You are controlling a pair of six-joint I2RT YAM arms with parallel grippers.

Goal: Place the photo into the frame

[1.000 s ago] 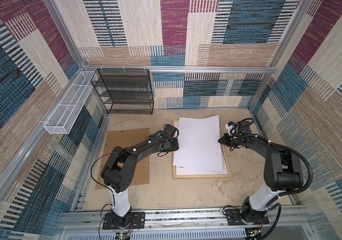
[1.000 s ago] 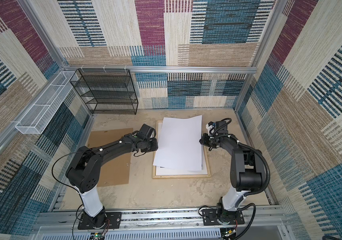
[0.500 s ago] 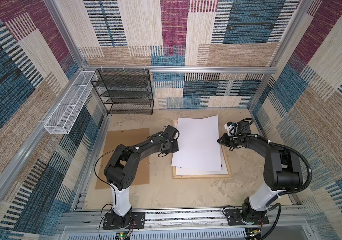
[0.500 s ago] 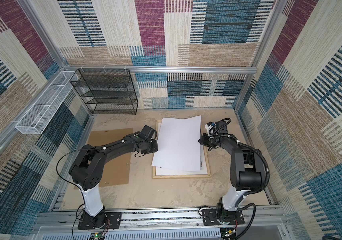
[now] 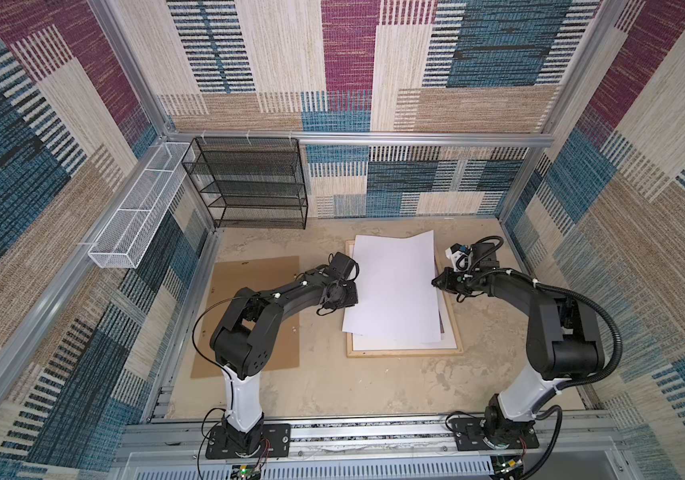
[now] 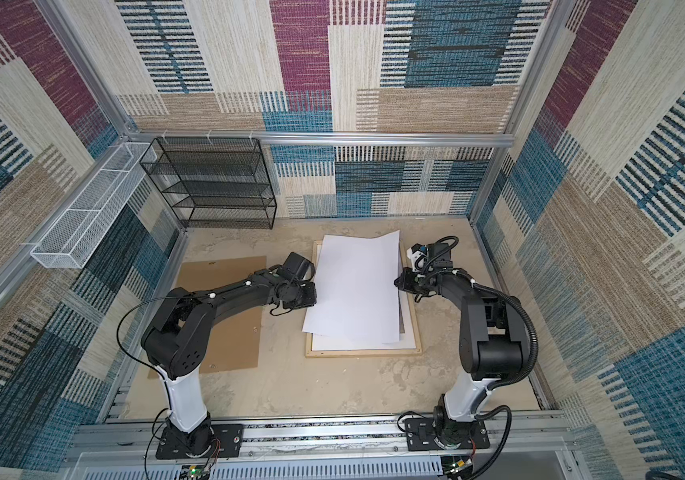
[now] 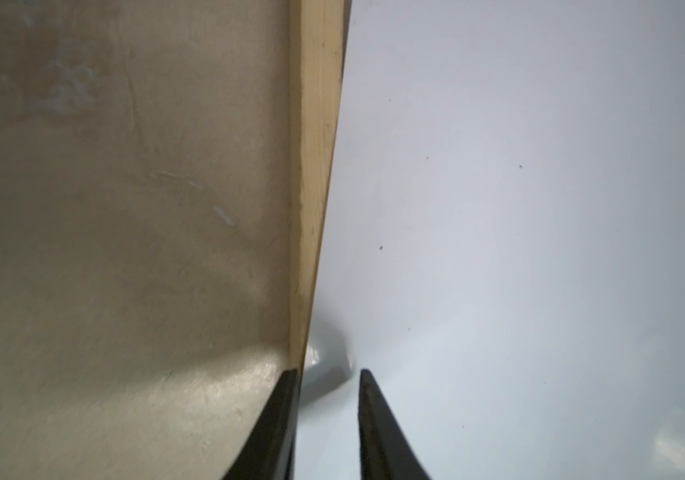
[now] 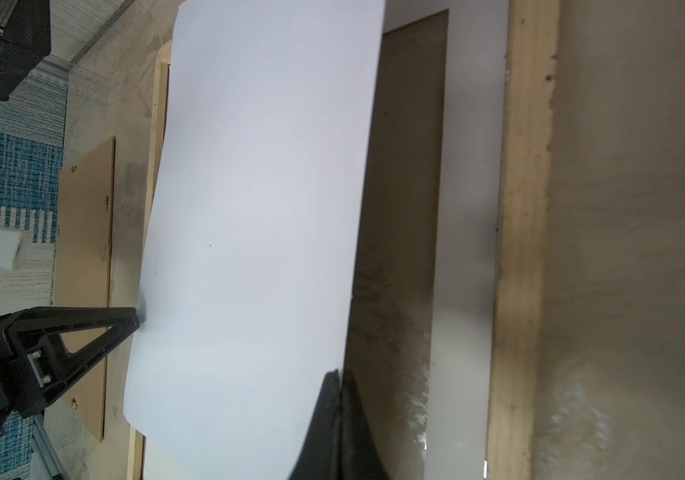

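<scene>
- Now the photo lies white side up over the frame. It is bent up like a low hill, not flat inside.
- Since a moment ago, its near left corner has slid a bit more to the left. That corner now hangs out past the frame's left bar. The far right corner has come left too.
- Left gripper: narrow, part open at the photo's left edge. The paper puckers between its fingers.
- Right gripper: closed tight on the photo's right edge.
- So the photo sits a little crooked and too far left. I think it must go back right and turn straight before it can drop onto the mat.
- The brown board lies on the left, well apart.
</scene>
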